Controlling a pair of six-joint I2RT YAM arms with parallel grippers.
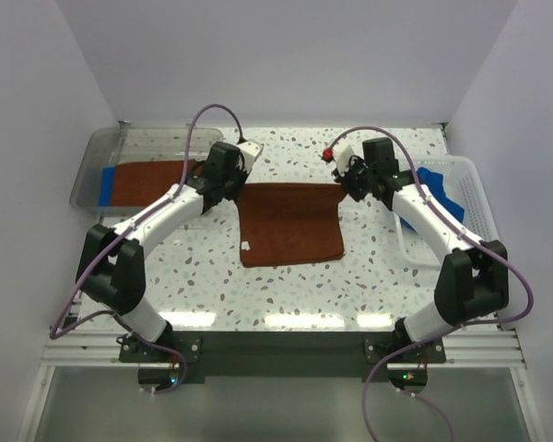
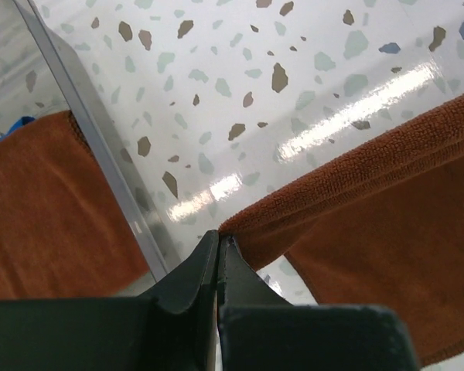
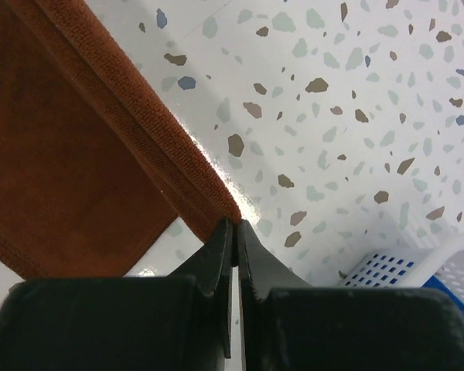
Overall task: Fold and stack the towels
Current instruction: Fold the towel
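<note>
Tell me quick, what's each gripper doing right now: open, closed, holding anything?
Left gripper: closed, pinching the far left corner of the rust-brown towel.
Right gripper: closed, pinching that towel's far right corner.

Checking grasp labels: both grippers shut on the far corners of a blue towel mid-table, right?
No: the towel is rust-brown, not blue; the top view shows it. The left gripper and right gripper are shut on its far corners.

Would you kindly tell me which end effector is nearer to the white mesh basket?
Right. The right end effector grips the far right corner of the brown towel, beside the basket; the left end effector grips its far left corner, across the towel.
</note>
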